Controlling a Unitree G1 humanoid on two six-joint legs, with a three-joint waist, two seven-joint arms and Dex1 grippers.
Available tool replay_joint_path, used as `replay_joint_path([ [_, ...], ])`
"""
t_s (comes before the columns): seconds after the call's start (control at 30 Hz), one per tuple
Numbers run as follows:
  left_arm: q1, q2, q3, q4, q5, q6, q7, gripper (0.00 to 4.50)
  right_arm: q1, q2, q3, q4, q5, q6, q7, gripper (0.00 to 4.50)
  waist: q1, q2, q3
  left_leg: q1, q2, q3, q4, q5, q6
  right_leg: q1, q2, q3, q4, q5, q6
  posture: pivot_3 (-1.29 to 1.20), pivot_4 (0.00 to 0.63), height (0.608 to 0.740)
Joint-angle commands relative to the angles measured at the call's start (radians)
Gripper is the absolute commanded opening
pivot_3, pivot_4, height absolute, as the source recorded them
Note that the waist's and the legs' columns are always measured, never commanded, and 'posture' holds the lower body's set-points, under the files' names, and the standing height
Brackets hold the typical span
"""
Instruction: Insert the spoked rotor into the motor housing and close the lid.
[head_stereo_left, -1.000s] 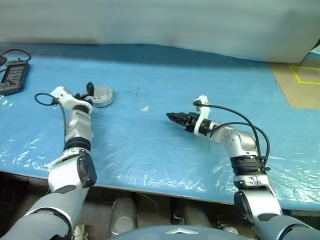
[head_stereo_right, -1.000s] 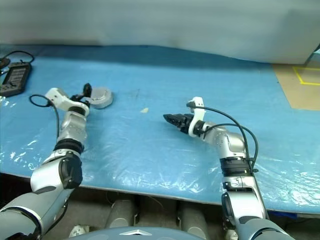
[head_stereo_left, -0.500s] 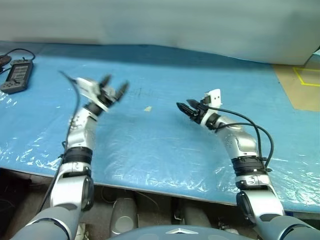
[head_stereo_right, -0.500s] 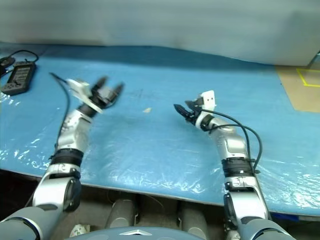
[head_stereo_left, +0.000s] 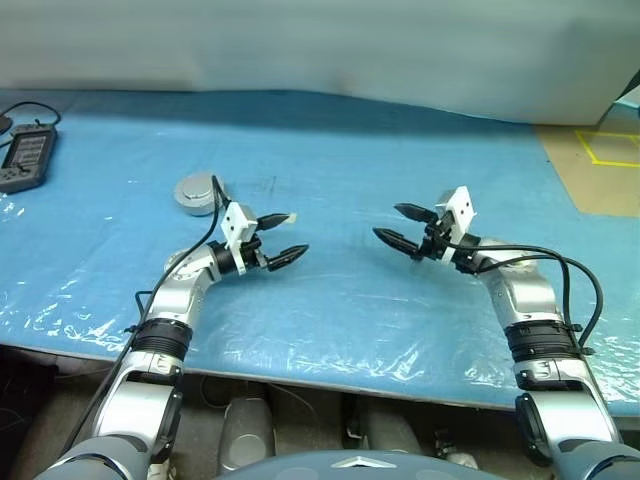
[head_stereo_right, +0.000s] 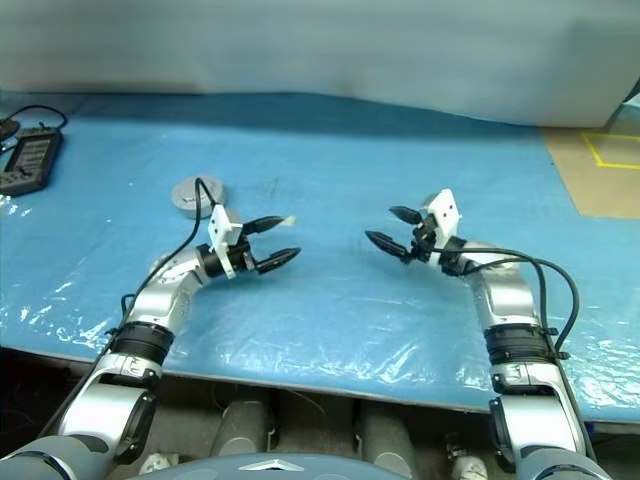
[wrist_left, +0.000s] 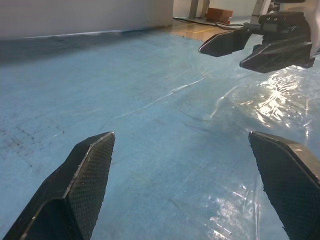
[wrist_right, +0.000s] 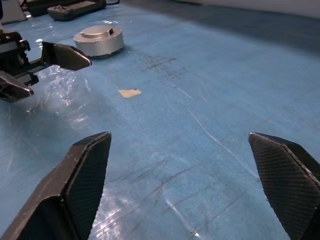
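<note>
Head views: your left gripper (head_stereo_left: 280, 238) and right gripper (head_stereo_left: 405, 227) hang above the blue table cover (head_stereo_left: 330, 300), tips facing each other across bare cover, both with fingers spread wide and nothing between them. Behind the left arm sits one round silver-grey unit, the lid (head_stereo_left: 197, 192) seated on what I take to be the motor housing, close to the left gripper. You can't see the spoked rotor or the copper windings, so presumably they are shut inside. A handheld controller (head_stereo_left: 25, 157) lies at the far left edge.

Left wrist view: fingers wide, empty; the right gripper's fingers (wrist_left: 225, 42) show opposite.

Right wrist view: fingers wide, empty. The lid (wrist_right: 99, 39) looks flush on the body, a small tan scrap (wrist_right: 129, 92) nearer.

Judgement: assembly appears finished; little left but checking the lid's seating.
</note>
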Motion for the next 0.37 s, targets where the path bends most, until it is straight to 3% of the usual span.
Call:
replay_joint_path([
  [0.03,-0.005,0.008,0.013,-0.045,-0.021,0.016,-0.015,4.5,-0.016,0.003,-0.006,-0.002,-0.033,-0.073,-0.038,4.47,-0.001,0.0,0.0,0.0,0.0,0.0,0.0,0.0,0.0,0.0,0.0,0.0,0.0,0.0,0.0,0.0,0.15,0.74],
  [0.37,-0.008,0.007,0.019,-0.04,-0.018,0.024,-0.009,4.5,-0.027,0.009,0.011,0.011,-0.04,-0.078,-0.015,4.47,-0.001,0.0,0.0,0.0,0.0,0.0,0.0,0.0,0.0,0.0,0.0,0.0,-0.001,0.0,0.0,0.0,0.15,0.74],
])
